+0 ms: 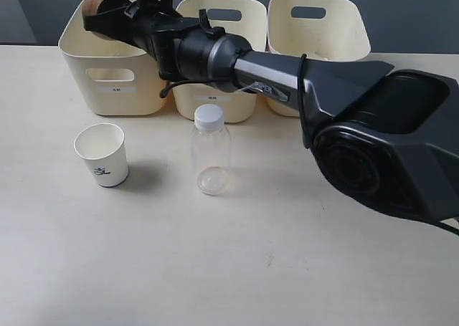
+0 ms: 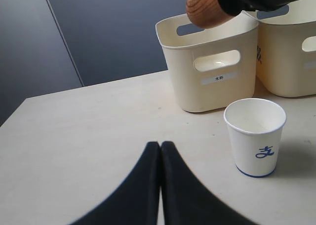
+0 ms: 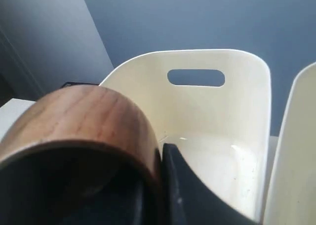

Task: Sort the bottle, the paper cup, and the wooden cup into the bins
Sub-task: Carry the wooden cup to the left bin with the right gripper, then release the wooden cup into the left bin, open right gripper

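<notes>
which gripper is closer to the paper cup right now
Left. The left gripper, shut and empty, sits well up over the table just short of the paper cup. The right gripper is up over the leftmost bin, holding the wooden cup.
</notes>
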{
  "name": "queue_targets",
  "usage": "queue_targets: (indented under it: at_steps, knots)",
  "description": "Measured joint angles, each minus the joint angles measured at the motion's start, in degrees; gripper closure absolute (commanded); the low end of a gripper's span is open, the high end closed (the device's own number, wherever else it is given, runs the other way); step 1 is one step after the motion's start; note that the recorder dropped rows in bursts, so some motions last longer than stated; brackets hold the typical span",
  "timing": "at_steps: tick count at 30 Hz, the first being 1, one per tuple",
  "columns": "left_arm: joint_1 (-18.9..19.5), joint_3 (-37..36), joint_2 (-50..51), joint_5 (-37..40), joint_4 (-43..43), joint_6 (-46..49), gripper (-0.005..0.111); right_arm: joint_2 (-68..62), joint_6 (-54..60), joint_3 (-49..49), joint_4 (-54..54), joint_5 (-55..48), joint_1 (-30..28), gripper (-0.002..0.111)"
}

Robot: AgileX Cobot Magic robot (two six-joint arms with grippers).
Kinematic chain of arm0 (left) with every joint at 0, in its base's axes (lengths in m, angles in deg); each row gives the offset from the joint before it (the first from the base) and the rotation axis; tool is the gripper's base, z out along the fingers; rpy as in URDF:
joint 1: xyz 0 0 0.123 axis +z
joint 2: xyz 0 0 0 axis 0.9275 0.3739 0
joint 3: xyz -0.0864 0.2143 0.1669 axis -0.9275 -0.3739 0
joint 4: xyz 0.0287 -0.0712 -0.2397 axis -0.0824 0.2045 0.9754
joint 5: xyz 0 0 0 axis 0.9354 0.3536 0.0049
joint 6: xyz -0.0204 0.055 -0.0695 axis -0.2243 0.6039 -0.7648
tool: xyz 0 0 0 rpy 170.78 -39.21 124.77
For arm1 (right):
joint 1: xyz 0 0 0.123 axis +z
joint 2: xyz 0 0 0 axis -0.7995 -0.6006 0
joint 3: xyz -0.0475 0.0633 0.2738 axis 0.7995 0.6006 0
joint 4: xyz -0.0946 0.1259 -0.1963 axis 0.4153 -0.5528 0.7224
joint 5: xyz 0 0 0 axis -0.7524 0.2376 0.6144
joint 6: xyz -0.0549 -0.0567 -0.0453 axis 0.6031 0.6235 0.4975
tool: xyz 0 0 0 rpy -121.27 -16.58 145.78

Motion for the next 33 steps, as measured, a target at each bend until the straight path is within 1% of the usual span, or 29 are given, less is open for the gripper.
queue_targets:
  at_steps: [5, 10, 12, 14, 17, 19, 20, 26, 30, 33]
  knots:
    - [0.0, 0.0, 0.0, 0.0, 0.0, 0.0, 0.107, -0.88, 0.0, -0.5, 6.67, -2.56, -0.56, 0.109]
    - [0.0, 0.0, 0.0, 0.0, 0.0, 0.0, 0.107, -1.01, 0.0, -0.5, 8.37, -3.78, -0.56, 0.109]
    - [0.0, 0.0, 0.0, 0.0, 0.0, 0.0, 0.107, -1.01, 0.08, -0.5, 8.61, -4.04, -0.56, 0.104]
    - [0.0, 0.0, 0.0, 0.0, 0.0, 0.0, 0.107, -1.01, 0.08, -0.5, 8.88, -4.73, -0.56, 0.09]
    - [0.0, 0.0, 0.0, 0.0, 0.0, 0.0, 0.107, -1.01, 0.08, -0.5, 8.98, -6.52, -0.56, 0.061]
    - [0.0, 0.0, 0.0, 0.0, 0.0, 0.0, 0.107, -1.01, 0.08, -0.5, 8.98, -7.07, -0.56, 0.049]
    - [0.0, 0.0, 0.0, 0.0, 0.0, 0.0, 0.107, -1.01, 0.08, -0.5, 8.98, -7.41, -0.56, 0.047]
    - [0.0, 0.0, 0.0, 0.0, 0.0, 0.0, 0.107, -1.01, 0.08, -0.5, 9.11, -7.54, -0.56, 0.052]
    - [0.0, 0.0, 0.0, 0.0, 0.0, 0.0, 0.107, -0.47, 0.08, -0.5, 9.11, -7.54, -0.56, 0.052]
    - [0.0, 0.0, 0.0, 0.0, 0.0, 0.0, 0.107, 3.03, 0.08, -0.5, 4.84, -9.06, -0.56, 0.052]
